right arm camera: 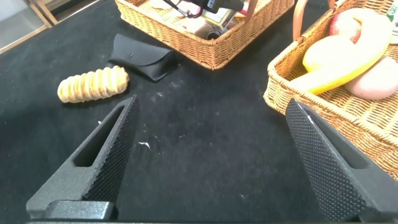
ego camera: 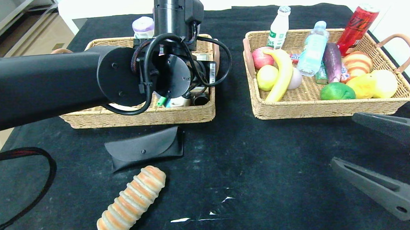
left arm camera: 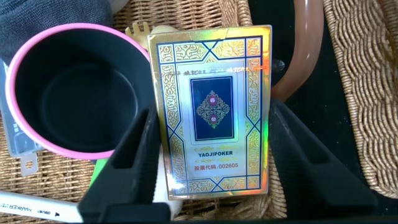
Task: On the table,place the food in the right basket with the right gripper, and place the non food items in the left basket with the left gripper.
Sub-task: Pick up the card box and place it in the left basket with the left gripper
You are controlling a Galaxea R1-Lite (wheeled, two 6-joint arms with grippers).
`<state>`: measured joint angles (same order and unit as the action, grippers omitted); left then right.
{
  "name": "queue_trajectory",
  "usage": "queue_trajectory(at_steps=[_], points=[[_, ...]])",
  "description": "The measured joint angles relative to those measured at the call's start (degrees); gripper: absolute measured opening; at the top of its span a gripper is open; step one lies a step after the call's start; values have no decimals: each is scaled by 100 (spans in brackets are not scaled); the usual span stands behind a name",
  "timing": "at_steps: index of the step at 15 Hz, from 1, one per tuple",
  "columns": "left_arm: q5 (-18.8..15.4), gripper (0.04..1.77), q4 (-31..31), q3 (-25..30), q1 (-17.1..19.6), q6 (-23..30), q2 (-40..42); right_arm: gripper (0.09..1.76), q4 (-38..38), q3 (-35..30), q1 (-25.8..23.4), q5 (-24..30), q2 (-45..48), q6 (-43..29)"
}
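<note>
The table [ego camera: 262,167], draped in black cloth, carries two wicker baskets side by side at its far half, and the left basket [ego camera: 139,116] serves here as the landmark. Just to its right stands the right basket [ego camera: 329,108], already well filled: the banana [ego camera: 282,73], the water bottle [ego camera: 313,49], fruit and other drinks all lie inside, so most of the food looks sorted. Over the left basket hangs the left arm, hiding most of the contents from the head camera. Just in front of that basket, on the cloth, lies the black glasses case [ego camera: 146,148], and nearer the robot than the case lies the striped bread roll [ego camera: 132,203]; these two, by my reading, are what is left, one for each arm. The right gripper [ego camera: 383,159] waits well to the right of the left basket and nearer the robot, jaws spread wide and holding nothing. Only the left wrist camera shows what the arm hides: the left gripper [left arm camera: 211,168] points down into the basket, its fingers flanking a card box [left arm camera: 214,106] printed in gold and blue, partly open, and whether they grip it I cannot tell. The pink saucepan [left arm camera: 68,93] sits beside the box, already inside.
</note>
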<state>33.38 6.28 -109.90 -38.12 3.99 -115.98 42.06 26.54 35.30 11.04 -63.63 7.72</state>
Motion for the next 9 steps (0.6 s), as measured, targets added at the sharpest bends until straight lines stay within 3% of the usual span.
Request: queue_trajectory(at_steps=[4, 9], points=[[39, 139, -11, 17, -2, 9, 16, 171, -2, 0, 0, 0, -9, -4], [39, 154, 57, 284, -33, -27, 234, 171, -2, 0, 0, -2, -11, -4]])
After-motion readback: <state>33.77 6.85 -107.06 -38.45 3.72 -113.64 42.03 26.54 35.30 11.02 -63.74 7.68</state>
